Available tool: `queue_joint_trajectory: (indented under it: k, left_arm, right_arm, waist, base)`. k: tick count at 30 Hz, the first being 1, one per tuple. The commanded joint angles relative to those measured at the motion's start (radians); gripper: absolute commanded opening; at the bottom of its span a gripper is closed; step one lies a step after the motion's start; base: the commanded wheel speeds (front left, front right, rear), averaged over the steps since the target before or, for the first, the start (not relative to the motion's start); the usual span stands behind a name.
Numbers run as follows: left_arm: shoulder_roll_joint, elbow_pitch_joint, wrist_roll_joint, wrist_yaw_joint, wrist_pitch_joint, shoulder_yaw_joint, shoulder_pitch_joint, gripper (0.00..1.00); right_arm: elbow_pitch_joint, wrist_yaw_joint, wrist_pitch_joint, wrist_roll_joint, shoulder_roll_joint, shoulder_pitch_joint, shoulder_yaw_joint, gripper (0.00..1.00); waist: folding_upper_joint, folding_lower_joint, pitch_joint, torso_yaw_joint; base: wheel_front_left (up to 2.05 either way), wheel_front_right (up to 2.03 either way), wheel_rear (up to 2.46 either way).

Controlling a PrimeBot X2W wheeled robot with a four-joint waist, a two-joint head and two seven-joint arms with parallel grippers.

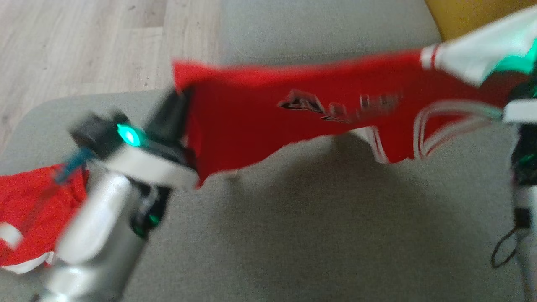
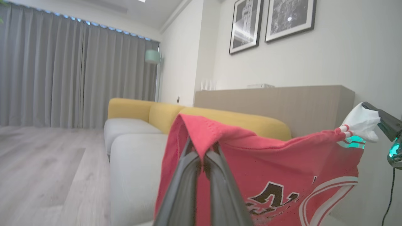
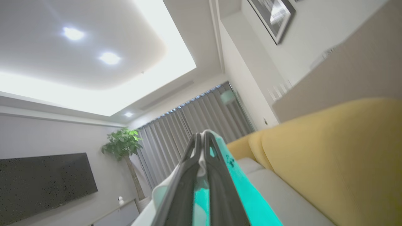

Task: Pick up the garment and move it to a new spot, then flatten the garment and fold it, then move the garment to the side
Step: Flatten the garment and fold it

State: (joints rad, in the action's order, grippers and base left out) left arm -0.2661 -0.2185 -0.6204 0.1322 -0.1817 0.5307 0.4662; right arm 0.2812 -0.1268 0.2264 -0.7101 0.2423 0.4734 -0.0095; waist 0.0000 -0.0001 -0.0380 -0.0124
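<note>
Red garment (image 1: 293, 109) hangs lifted between left gripper (image 2: 202, 148) and right gripper (image 3: 201, 137), both pinched shut on it; placing, flattening, folding remain.

Head view: garment (image 1: 293, 105) hangs stretched L to R across mid frame, above sofa seat (image 1: 319, 226), clear of it. Its L end is pinched in left claw (image 1: 176, 111), centre left of frame. Its R end runs to upper right, pinched in right claw (image 3: 201, 138). Other cloth (image 1: 29, 214) lies on the seat at lower left edge, partly under left arm (image 1: 96, 226). Floor (image 1: 84, 50) at upper left, beyond the seat. Backrest (image 1: 474, 16) in upper right corner, behind garment. Left wrist view: framed pics (image 2: 271, 23) on wall upper right, curtains (image 2: 62, 72) at left.
</note>
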Motion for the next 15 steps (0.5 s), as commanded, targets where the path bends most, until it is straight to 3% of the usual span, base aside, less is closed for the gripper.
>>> queue_joint_trajectory:
  k: [1, 5, 8, 15]
  left_arm:
    - [-0.048, 0.066, -0.032, -0.002, 0.033, -0.078, 0.101, 0.00]
    - [-0.092, 0.149, -0.105, -0.023, 0.147, -0.147, 0.196, 0.00]
    - [-0.107, 0.209, -0.180, -0.068, 0.261, -0.192, 0.261, 0.00]
    - [-0.106, 0.204, -0.206, -0.139, 0.348, -0.216, 0.337, 0.00]
  right_arm:
    - [-0.076, -0.004, -0.023, -0.011, 0.026, 0.074, 0.001, 0.00]
    - [-0.158, -0.004, -0.107, -0.021, 0.036, 0.150, -0.046, 0.00]
    - [-0.198, -0.004, -0.207, 0.007, 0.037, 0.222, -0.073, 0.00]
    - [-0.136, -0.004, -0.292, 0.087, -0.001, 0.347, -0.075, 0.00]
  waist:
    - [0.0000, 0.0001, -0.019, 0.015]
    - [0.0000, 0.0001, -0.022, 0.025]
    - [0.0000, 0.0001, 0.003, 0.033]
    - [0.0000, 0.0001, 0.136, 0.028]
  base:
    - [0.00, 0.00, 0.00]
    - [0.00, 0.00, 0.00]
    - [0.00, 0.00, 0.00]
    - [0.00, 0.00, 0.00]
